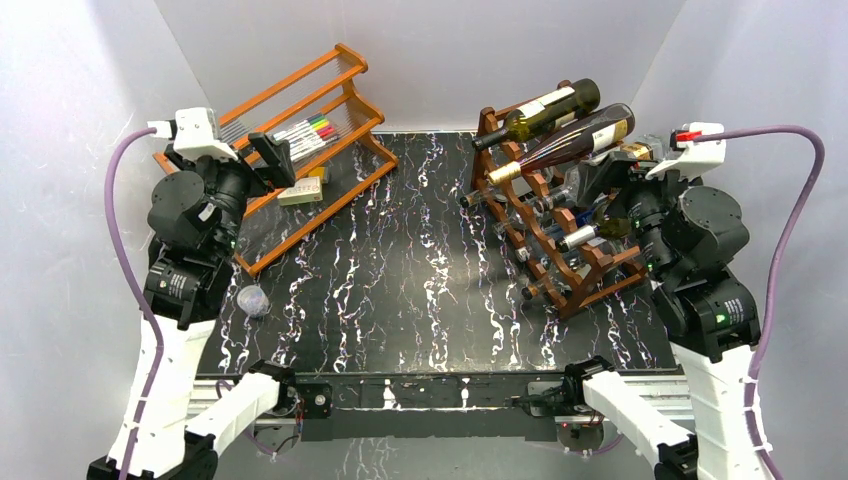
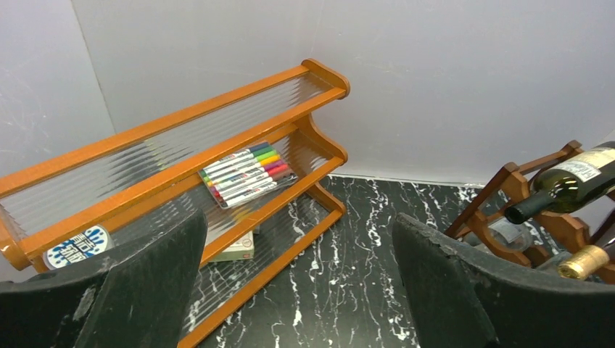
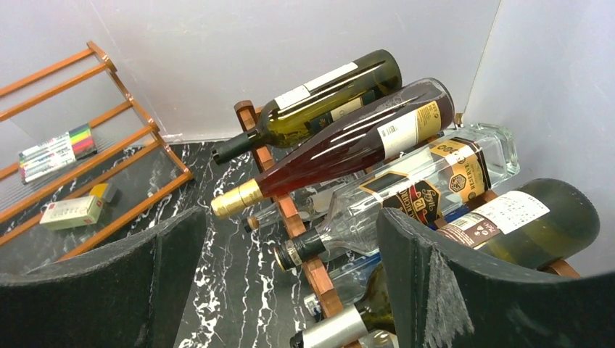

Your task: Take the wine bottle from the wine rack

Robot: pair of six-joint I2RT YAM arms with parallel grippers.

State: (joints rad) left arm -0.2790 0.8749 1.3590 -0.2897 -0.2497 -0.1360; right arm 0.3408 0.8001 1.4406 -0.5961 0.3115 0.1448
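The dark reddish-brown wine rack [image 1: 585, 262] stands at the back right of the black marble table and holds several bottles lying down. On its top tier lie a green wine bottle [image 1: 540, 112] and a red wine bottle with a gold cap [image 1: 565, 145]. My right gripper [image 1: 602, 195] hovers open and empty just right of the rack, level with its top tier. In the right wrist view [image 3: 290, 283] its fingers frame the rack rail [image 3: 319, 272], a clear whisky bottle [image 3: 413, 181] and a silver-capped bottle [image 3: 362, 319]. My left gripper [image 1: 262, 160] is open and empty by the orange rack.
A lighter orange rack [image 1: 330, 105] stands at the back left with a pack of markers [image 1: 305, 135] and a small box [image 1: 300, 193] on it. A small clear ball [image 1: 252, 300] lies near the left arm. White walls close in the sides and back.
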